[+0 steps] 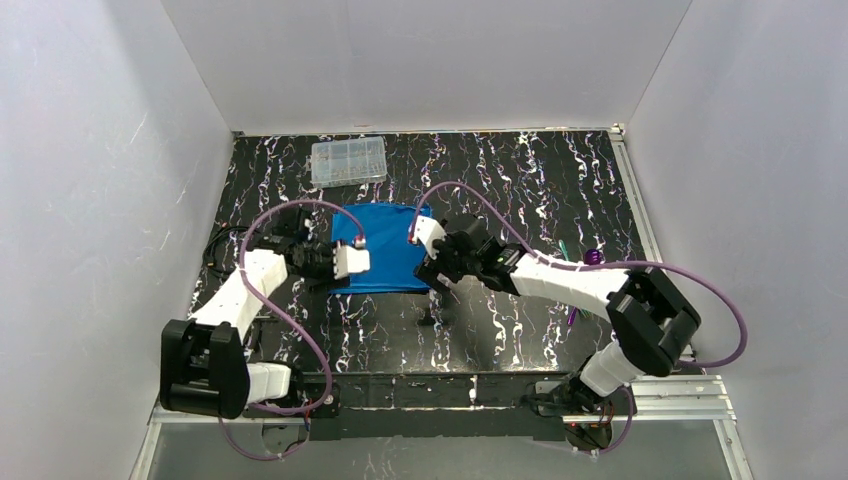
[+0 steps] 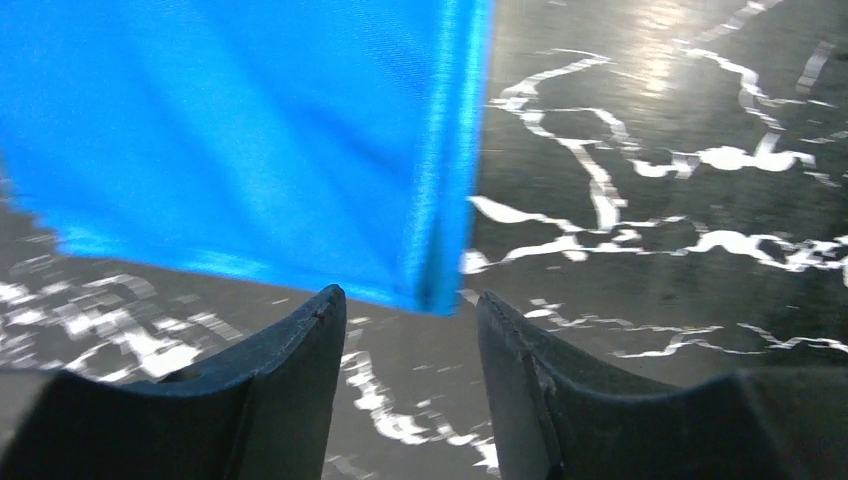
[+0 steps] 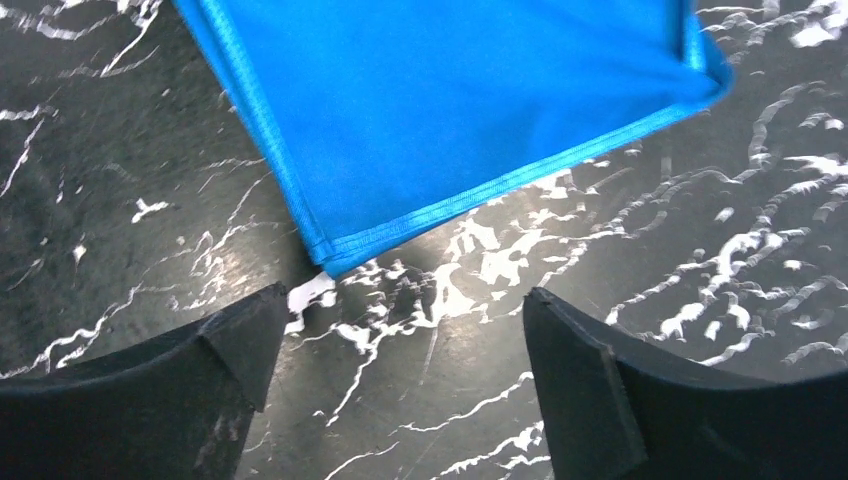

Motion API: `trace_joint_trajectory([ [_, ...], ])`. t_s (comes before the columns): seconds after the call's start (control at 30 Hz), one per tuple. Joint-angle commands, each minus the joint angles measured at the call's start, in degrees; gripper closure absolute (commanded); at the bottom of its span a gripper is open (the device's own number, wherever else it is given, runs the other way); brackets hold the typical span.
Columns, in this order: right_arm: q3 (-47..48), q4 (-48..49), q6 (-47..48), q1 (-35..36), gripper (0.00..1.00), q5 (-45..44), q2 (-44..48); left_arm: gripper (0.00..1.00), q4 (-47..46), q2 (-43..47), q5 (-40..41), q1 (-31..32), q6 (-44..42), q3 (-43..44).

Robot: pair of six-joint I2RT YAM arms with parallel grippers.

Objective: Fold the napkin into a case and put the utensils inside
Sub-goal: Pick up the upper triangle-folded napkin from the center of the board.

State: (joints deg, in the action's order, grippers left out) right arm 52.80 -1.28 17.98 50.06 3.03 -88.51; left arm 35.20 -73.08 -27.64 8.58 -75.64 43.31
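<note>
You see the napkin (image 1: 385, 250) folded flat mid-surface (image 1: 520, 180). Your left claw (image 2: 410, 305) is partly open at its left edge and your right claw (image 3: 405, 295) wide at its near-right corner; the 2 are empty. The folding seems unfinished; the next move calls for regripping an edge. The utensils (image 1: 578, 258) lie right.

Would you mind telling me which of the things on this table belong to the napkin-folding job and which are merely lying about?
Part of the job:
- blue napkin, lying between the two arms
- utensils, purple and green, off to its right

Just lying about:
- clear compartment box, behind the napkin
</note>
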Motion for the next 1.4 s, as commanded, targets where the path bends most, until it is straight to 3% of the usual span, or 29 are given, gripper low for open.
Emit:
trace_joint_trajectory([
  [0.0,-0.4,10.2,-3.5,0.1,0.01,-9.0,7.0,0.47,-0.1,3.8,-1.9,-2.6,2.7,9.1],
  [0.07,-0.7,13.5,-8.7,-0.5,0.01,-10.9,8.9,0.34,-1.3,3.6,-2.2,-4.1,11.3,12.4],
  [0.13,-0.8,15.1,-13.9,-1.3,0.01,-13.4,10.2,0.09,-0.4,0.9,-1.7,-6.3,21.2,15.8],
  [0.17,-0.5,15.3,-14.9,-2.0,0.01,-11.7,10.7,0.02,1.4,-1.5,-1.0,-7.0,22.1,17.2],
  [0.27,0.4,12.9,-13.6,-2.4,0.01,-7.4,10.8,0.02,18.9,-9.8,-5.7,-7.9,12.6,25.4],
  [0.33,1.7,9.1,-10.7,-2.4,0.01,-4.9,10.2,0.01,22.5,-10.8,-9.6,-8.5,10.2,27.1],
  [0.47,1.9,5.5,-6.5,-2.2,0.01,-3.5,9.6,0.02,5.9,0.7,-9.3,-8.5,11.4,15.7],
  [0.57,-0.9,7.2,-1.6,-0.7,0.01,-0.9,10.1,0.01,1.6,4.1,-9.8,-8.5,12.9,12.1],
  [0.7,1.1,2.3,3.5,1.6,0.01,-0.1,5.9,0.01,11.8,-0.2,-12.4,-8.5,3.9,11.2],
  [0.87,0.9,1.4,7.7,2.7,0.02,-0.6,1.8,0.02,5.5,3.3,-10.9,-8.1,-5.0,1.0],
  [1.03,1.3,0.5,10.4,2.8,0.06,-0.5,-1.6,0.02,5.9,0.2,-7.1,-7.6,-12.7,-0.2],
  [1.37,0.5,3.4,10.6,4.1,0.01,2.2,-5.0,0.11,3.0,-2.8,-5.9,-7.3,-20.4,-3.6],
])
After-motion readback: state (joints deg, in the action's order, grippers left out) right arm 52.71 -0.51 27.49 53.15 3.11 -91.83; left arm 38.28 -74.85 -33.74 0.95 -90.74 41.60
